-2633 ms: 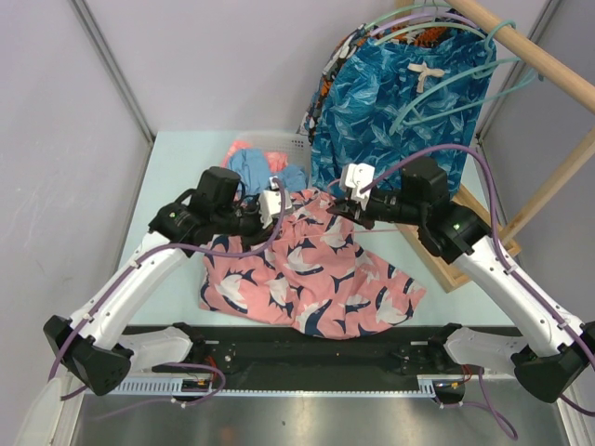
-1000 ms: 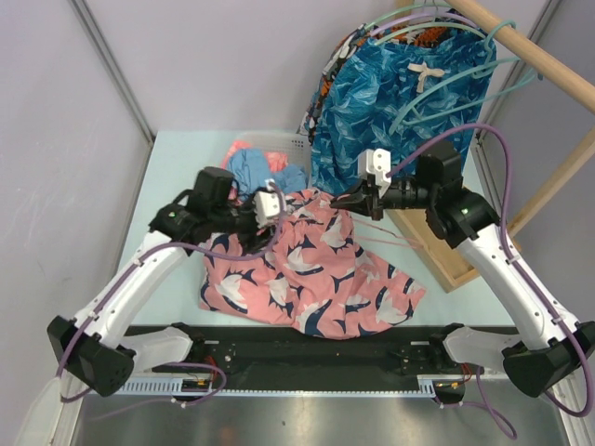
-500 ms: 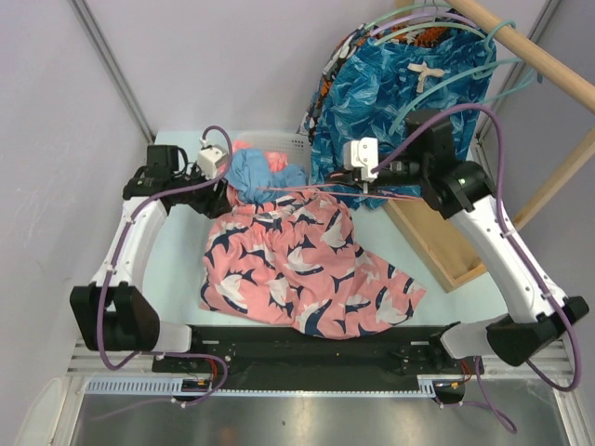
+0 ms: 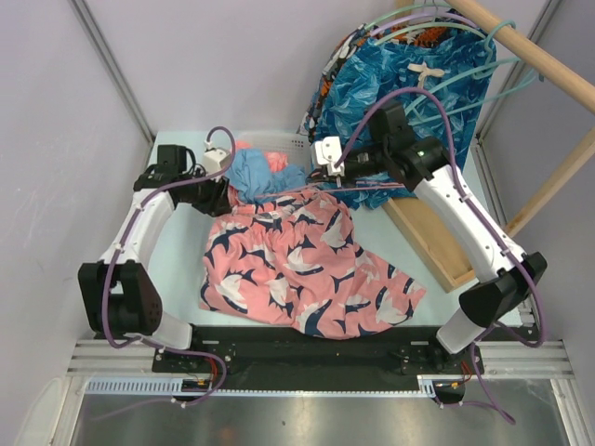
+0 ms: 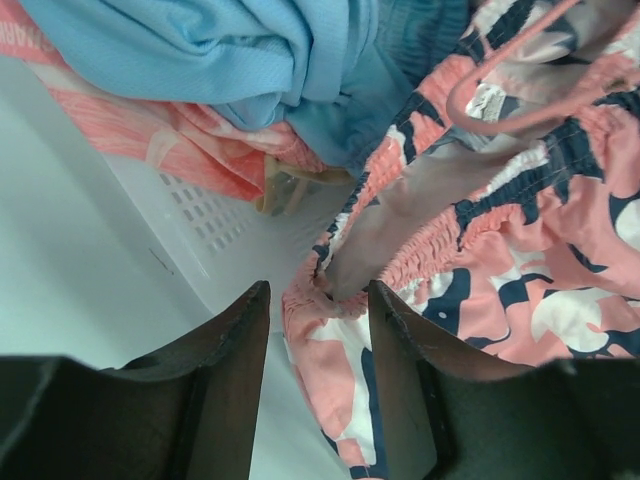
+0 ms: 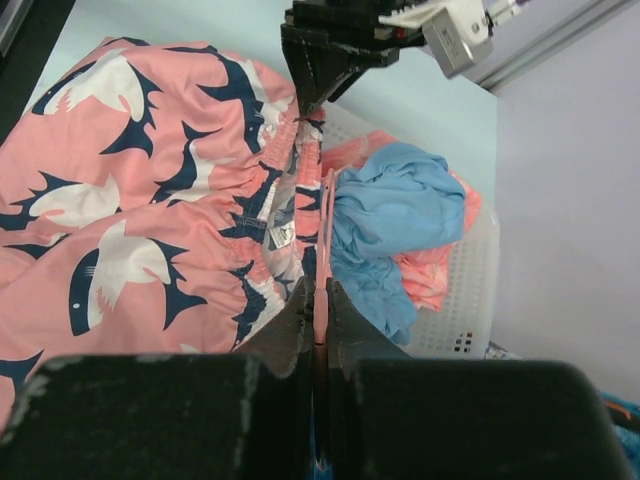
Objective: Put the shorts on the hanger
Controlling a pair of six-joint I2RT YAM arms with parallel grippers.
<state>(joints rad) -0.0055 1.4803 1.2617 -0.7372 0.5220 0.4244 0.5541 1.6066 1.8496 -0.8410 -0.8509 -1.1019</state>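
Pink hanger [image 6: 329,240] pinched in outstretched right fingers [image 6: 290,335]; left fingers [image 5: 235,370] parted astride shorts [image 4: 297,269] waistband.

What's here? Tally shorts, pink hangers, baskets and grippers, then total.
2 shorts: coral pair, blue leaf-print pair
1 pink hanger
1 basket
2 grippers: left gripper, right gripper
Total: 6
Not counted: orange-print garment, kind unclear.

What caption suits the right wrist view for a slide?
Right gripper shut on the pink hanger, laid along the open waistband of the coral shorts; left gripper at the far end.
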